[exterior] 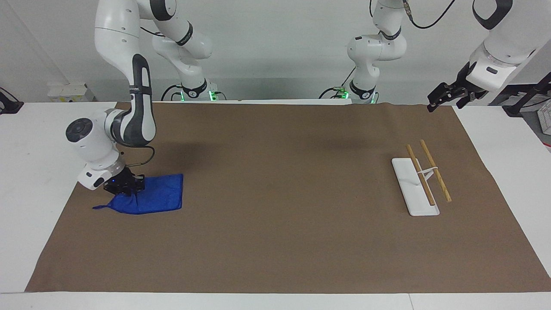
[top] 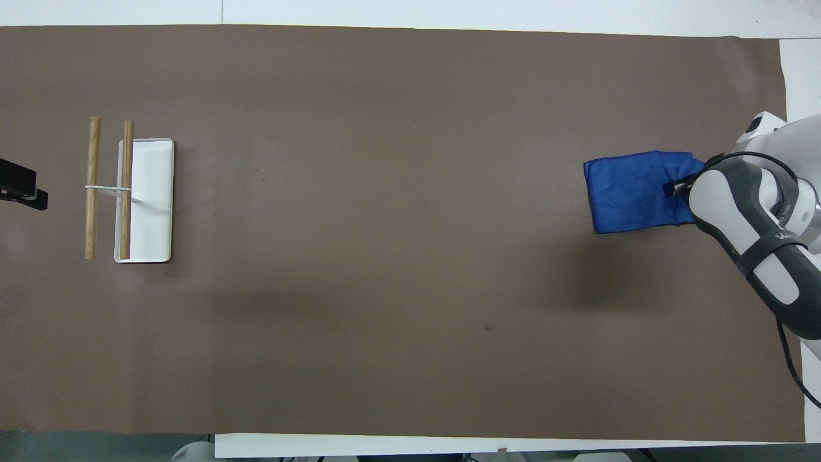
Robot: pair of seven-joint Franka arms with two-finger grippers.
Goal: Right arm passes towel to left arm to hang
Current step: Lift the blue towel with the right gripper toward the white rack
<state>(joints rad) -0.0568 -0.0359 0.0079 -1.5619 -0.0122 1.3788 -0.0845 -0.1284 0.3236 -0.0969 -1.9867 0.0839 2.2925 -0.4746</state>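
The blue towel point(exterior: 150, 198) lies on the brown mat point(exterior: 275, 241) at the right arm's end of the table, and one edge is gathered up. My right gripper point(exterior: 122, 186) is shut on that gathered edge, just above the mat. The towel's loop tag point(exterior: 98, 208) trails on the mat. In the overhead view the towel point(top: 632, 191) shows partly under the right gripper point(top: 677, 187) and wrist. My left gripper point(exterior: 445, 99) waits open and empty in the air over the mat's corner at the left arm's end. Only a small part of it shows in the overhead view point(top: 22, 186).
A hanging rack point(exterior: 415, 187) with a white base and two wooden rods point(exterior: 435, 170) stands on the mat toward the left arm's end. It also shows in the overhead view point(top: 144, 199). The mat covers most of the table.
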